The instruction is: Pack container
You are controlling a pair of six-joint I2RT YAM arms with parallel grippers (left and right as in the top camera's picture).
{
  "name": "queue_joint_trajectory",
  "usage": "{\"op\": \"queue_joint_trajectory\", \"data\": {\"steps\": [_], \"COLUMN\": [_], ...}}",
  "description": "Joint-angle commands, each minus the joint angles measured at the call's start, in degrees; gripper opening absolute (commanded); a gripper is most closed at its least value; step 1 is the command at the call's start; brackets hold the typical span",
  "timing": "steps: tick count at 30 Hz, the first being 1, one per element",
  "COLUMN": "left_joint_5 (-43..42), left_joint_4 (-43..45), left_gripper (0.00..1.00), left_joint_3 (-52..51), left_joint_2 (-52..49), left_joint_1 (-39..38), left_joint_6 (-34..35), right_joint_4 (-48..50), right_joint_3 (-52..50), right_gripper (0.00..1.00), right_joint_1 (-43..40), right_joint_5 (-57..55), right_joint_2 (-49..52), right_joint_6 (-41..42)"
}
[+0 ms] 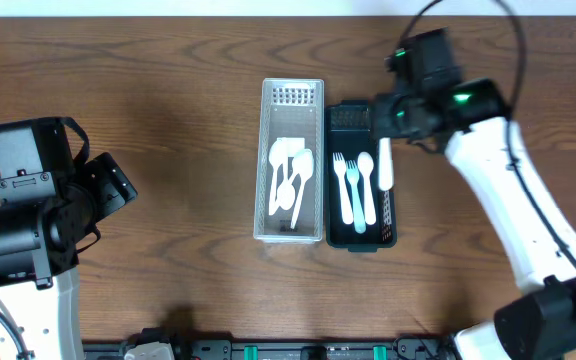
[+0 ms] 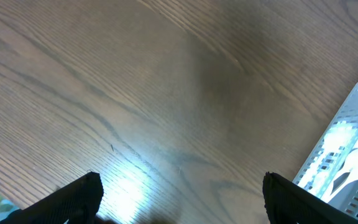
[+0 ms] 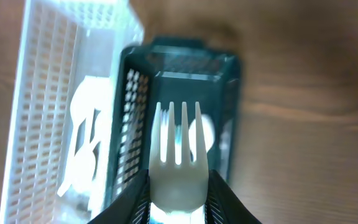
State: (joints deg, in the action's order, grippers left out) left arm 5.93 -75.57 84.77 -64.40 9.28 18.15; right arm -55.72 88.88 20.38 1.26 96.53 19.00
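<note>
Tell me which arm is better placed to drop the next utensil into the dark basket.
Right. The right gripper holds a white fork just above the dark basket; the left gripper is open and empty, far aside over the table.

No legible text, labels, brand marks or numbers in any view. White mesh basket [image 1: 265, 170], black mesh basket [image 1: 361, 243] and white fork [image 3: 178, 177] show plain surfaces only. Green lights [image 1: 460, 98] on the right arm carry no characters. Right wrist view too blurred for any fine print.
</note>
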Motion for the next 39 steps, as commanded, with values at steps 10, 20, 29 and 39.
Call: {"op": "queue_joint_trajectory", "data": {"steps": [10, 20, 29, 39], "left_joint_5": [-0.35, -0.35, -0.98, -0.55], "left_joint_4": [-0.26, -0.20, 9.01, 19.91], "left_gripper": [0.85, 0.85, 0.84, 0.98], "left_joint_3": [-0.17, -0.17, -0.17, -0.17], "left_joint_2": [-1.09, -1.16, -0.72, -8.20], "left_joint_1": [0.20, 0.17, -8.55, -12.37], "left_joint_6": [-0.48, -0.48, -5.66, -8.50], "right_joint_4": [0.85, 1.51, 10.12, 18.14], "right_joint_3": [-2.38, 2.32, 2.40, 2.40], "right_gripper": [0.07, 0.69, 0.99, 0.99], "right_joint_1": [5.86, 4.04, -11.04, -24.15], "right_joint_5": [-2.73, -6.08, -8.50, -7.54], "right_joint_2": [15.19, 7.06, -1.51, -1.11], "right_joint_6": [2.43, -1.70, -5.60, -10.23]}}
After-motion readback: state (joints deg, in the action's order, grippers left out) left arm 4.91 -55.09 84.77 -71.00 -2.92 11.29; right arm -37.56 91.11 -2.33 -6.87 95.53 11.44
